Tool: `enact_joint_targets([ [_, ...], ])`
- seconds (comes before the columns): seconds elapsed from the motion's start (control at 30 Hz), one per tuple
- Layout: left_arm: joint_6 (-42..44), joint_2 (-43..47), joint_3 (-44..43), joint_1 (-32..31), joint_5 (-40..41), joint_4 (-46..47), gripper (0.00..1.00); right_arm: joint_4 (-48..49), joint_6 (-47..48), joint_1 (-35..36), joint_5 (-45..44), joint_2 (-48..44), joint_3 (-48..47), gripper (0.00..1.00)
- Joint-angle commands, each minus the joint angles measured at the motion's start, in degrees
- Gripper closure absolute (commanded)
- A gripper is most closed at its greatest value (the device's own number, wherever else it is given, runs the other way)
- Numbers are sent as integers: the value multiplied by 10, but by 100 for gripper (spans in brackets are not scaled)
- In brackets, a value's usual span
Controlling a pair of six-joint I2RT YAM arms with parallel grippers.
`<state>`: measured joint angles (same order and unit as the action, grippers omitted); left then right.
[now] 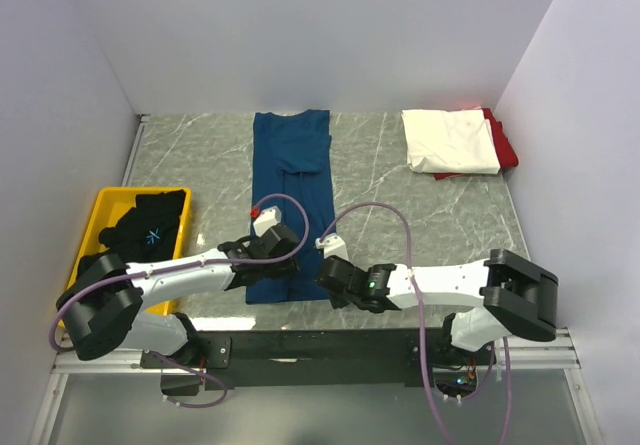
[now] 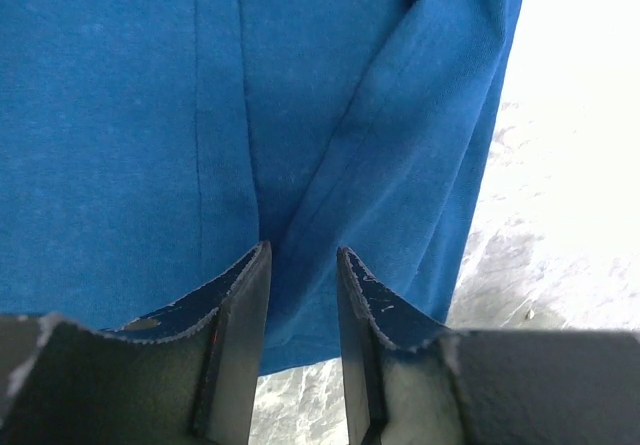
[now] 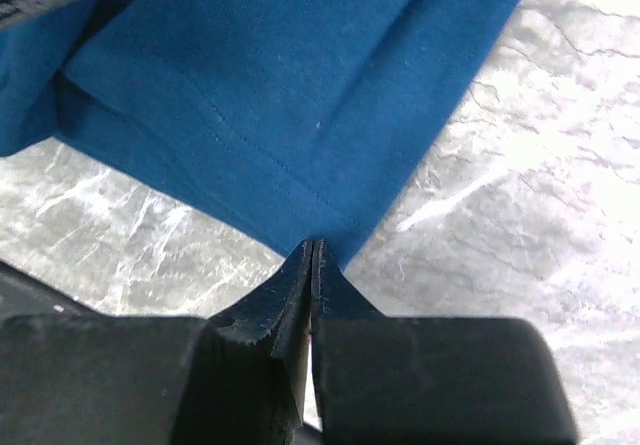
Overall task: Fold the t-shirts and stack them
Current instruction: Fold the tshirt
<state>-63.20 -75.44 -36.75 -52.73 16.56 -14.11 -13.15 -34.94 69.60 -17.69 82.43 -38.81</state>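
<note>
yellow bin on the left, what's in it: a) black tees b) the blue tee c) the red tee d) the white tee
a: the yellow bin holds only black tees; the white tee lies on the red tee at the far right, and the blue tee is spread mid-table.

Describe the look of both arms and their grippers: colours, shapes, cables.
Both arms have white link shells with blocky black joint housings. A thin mauve cable loops along each, from base to wrist. The left gripper has two dark, flat wedge-shaped fingers with scuffed, pale-flecked edges. The right gripper has the same tapering black fingers on a boxy black body. A green light glows on the right arm's wrist.
</note>
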Motion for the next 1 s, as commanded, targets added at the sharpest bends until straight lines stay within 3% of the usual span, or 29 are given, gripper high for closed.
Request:
enact_joint_targets([
  [0.0, 20, -3, -11, -5, -17, 26, 63, 8, -21, 3, -11, -46, 15, 95],
  [0.33, 32, -21, -28, -17, -12, -1, 65, 5, -39, 2, -14, -87, 32, 95],
  [0.47, 33, -31, -30, -24, -15, 0, 67, 0, -43, 0, -17, -106, 36, 88],
  [0.67, 37, -44, -41, -36, -18, -5, 82, -6, -44, -10, -13, -141, 50, 81],
  [0.8, 37, -42, -48, -45, -24, -8, 100, -3, -44, -24, -4, -164, 63, 81],
  [0.97, 32, -23, -60, -58, -28, -17, 100, -2, -43, -39, 6, -185, 78, 81],
])
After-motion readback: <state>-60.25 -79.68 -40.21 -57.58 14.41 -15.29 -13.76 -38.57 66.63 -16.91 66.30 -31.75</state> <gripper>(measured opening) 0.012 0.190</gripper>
